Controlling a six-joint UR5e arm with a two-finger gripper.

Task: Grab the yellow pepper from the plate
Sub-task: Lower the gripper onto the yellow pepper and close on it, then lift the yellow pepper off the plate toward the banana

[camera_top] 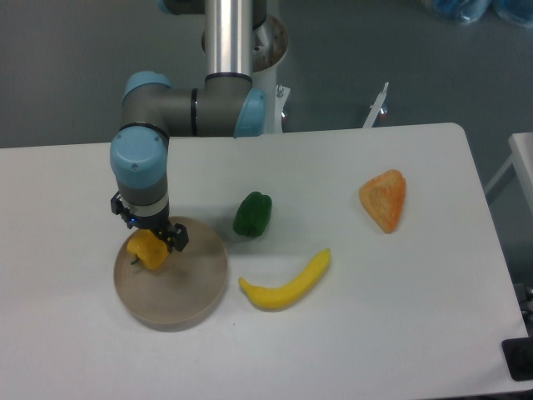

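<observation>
The yellow pepper (149, 251) is a small lumpy yellow-orange toy with a dark stem pointing down-left. It is over the upper left part of the round tan plate (185, 302). My gripper (151, 242) comes down from above, right over the pepper. Its dark fingers (176, 237) are open above the pepper. The wrist hides the pepper's top. The pepper rests on the plate.
A green pepper (252, 214) lies just right of the plate's far edge. A yellow banana (287, 285) lies right of the plate. An orange wedge (385, 200) lies at the right. The arm's base column (229, 37) stands at the table's back.
</observation>
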